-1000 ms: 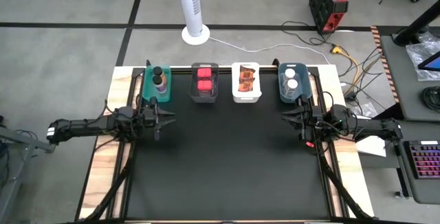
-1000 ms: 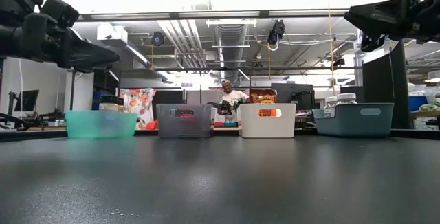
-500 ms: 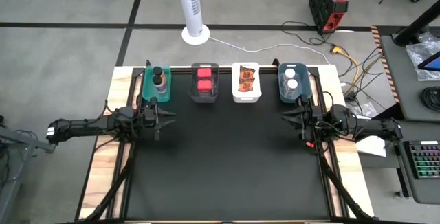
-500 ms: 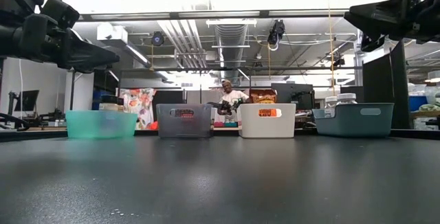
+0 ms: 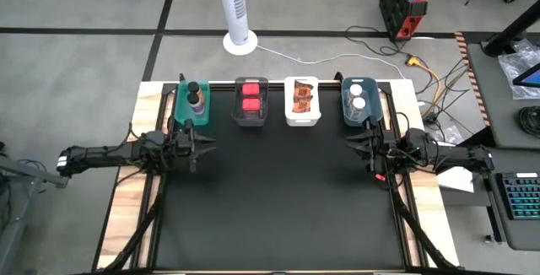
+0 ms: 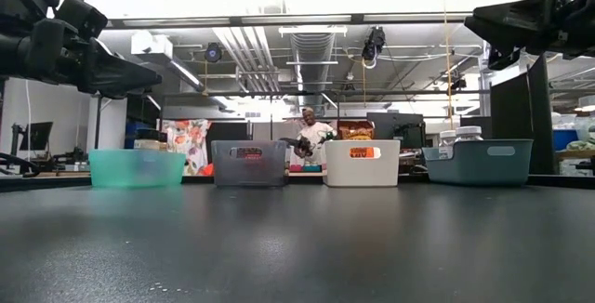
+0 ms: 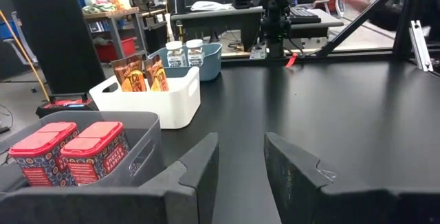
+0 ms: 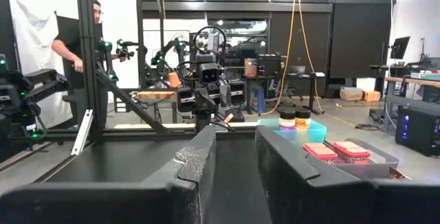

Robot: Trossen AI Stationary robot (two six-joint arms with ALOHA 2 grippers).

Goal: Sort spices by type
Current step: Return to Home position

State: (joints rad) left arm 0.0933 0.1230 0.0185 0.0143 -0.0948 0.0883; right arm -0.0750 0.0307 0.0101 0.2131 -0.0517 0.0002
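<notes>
The spices stand sorted in four bins along the table's far edge. Two dark-capped bottles (image 5: 195,96) are in the teal bin (image 5: 182,108), two red square tubs (image 5: 251,98) (image 7: 69,152) in the grey bin (image 5: 237,108), two orange-brown packets (image 5: 303,98) (image 7: 141,73) in the white bin (image 5: 289,112), and two white-capped jars (image 5: 358,96) (image 7: 185,51) in the blue bin (image 5: 345,112). My left gripper (image 5: 202,147) (image 7: 240,162) hovers open near the table's left edge, pointing right. My right gripper (image 5: 353,147) (image 8: 236,162) hovers open near the right edge, pointing left. Both are raised off the table and hold nothing.
The black table top (image 5: 278,199) stretches between the two arms and toward the near edge. In the low view the bins stand in a row, teal (image 6: 137,167), grey (image 6: 248,163), white (image 6: 362,162), blue (image 6: 479,161). A person (image 6: 311,136) stands in the room beyond the table.
</notes>
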